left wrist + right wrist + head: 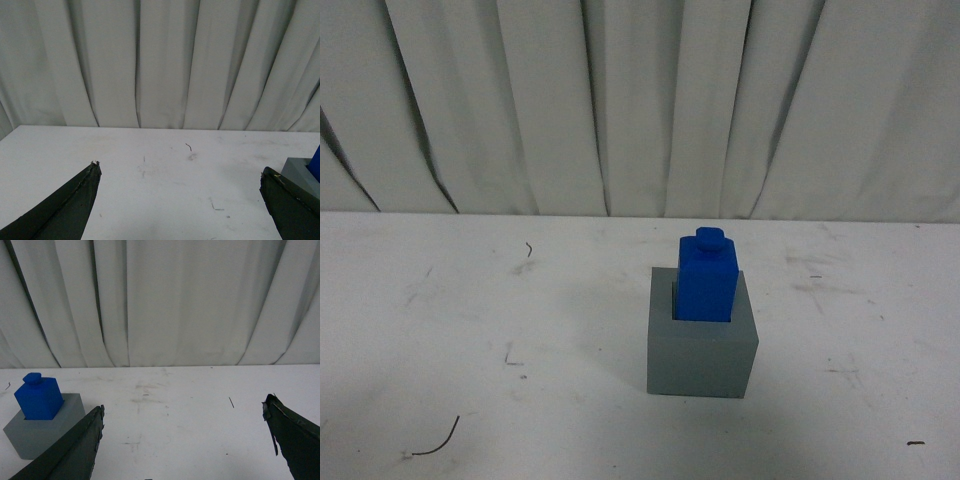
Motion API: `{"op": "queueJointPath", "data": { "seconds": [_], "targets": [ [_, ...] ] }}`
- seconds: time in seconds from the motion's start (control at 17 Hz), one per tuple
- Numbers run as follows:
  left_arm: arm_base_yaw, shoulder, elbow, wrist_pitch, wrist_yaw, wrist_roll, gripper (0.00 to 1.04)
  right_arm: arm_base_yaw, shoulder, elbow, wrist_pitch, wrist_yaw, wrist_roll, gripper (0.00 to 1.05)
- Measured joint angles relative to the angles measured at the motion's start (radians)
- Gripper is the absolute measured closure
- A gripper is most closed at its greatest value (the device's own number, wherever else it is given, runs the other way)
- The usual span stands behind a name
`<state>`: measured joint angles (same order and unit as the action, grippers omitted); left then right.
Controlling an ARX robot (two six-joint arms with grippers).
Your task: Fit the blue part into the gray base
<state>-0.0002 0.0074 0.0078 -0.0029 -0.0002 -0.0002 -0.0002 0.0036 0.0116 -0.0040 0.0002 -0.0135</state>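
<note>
The blue part (707, 278) stands upright in the square recess of the gray base (701, 355), knob up, near the middle of the white table. Neither arm shows in the front view. In the right wrist view the blue part (38, 396) sits in the gray base (42, 427), beside one finger. My right gripper (183, 407) is open and empty over bare table. In the left wrist view only a corner of the gray base (301, 172) and a sliver of the blue part (315, 163) show behind one finger. My left gripper (179, 170) is open and empty.
The white table (470, 320) is scuffed, with small dark wire scraps (438, 440) near the front left. A pleated white curtain (640, 100) hangs along the table's far edge.
</note>
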Motion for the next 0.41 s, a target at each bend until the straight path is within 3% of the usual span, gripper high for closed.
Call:
{"op": "queueJointPath", "data": {
  "seconds": [0.41],
  "targets": [
    [0.000, 0.000, 0.000, 0.000, 0.000, 0.000, 0.07, 0.000, 0.000, 0.000, 0.000, 0.000, 0.000, 0.06]
  ]
}}
